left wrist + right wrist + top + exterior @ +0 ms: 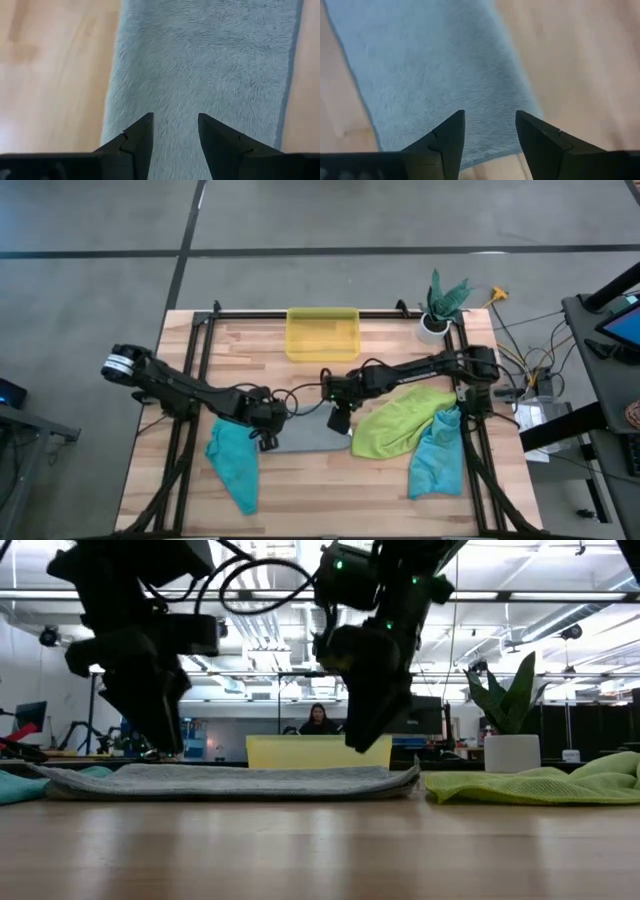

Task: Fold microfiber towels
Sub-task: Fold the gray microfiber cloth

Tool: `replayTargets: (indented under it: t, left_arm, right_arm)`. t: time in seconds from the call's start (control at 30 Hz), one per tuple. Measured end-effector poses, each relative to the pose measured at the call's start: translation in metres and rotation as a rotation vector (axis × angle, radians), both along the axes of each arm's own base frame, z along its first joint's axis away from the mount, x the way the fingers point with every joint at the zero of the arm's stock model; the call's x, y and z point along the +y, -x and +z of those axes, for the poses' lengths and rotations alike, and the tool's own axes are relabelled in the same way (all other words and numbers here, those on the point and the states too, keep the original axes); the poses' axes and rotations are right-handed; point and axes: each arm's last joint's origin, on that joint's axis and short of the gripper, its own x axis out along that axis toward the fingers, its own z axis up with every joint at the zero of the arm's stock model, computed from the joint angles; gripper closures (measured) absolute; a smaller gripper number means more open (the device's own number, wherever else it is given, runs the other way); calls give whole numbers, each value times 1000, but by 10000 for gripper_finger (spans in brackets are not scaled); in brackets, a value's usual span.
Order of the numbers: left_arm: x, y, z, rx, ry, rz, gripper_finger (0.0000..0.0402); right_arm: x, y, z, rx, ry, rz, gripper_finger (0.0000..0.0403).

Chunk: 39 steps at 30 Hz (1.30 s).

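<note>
Risk ahead: our left pincer (pixel 268 436) and right pincer (pixel 337 420), both spread and empty, hover over the grey towel (pixel 308 436) lying folded mid-table near the front edge; grabbing one layer could unfold it.

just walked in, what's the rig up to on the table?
Both arms are working over the light grey towel, which lies flat and folded into a strip at the table's middle. The left claw hangs open over one end, the right claw open over the other; neither holds anything. One teal towel lies crumpled on the left; the lime green towel and the other teal towel wait in a heap on the right. The yellow bin sits at the far edge.
</note>
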Motion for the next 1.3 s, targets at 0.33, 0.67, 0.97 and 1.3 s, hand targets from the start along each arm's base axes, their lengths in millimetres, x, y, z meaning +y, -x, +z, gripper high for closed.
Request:
replayTargets:
  t: [0.33,0.67,0.97,1.3]
  left_arm:
    - [1,-12,-34,105,-59,-58,262]
    - [7,-10,-30,117,-86,-94,262]
    - [15,11,-9,184,-83,-78,262]
    - [22,21,31,147,-30,89,262]
  right_arm:
    - [2,-13,-25,40,-46,18,232]
    - [-1,-15,-31,54,-71,-29,234]
    - [-7,-8,-27,95,3,-63,252]
    - [-9,-1,20,-35,87,-41,256]
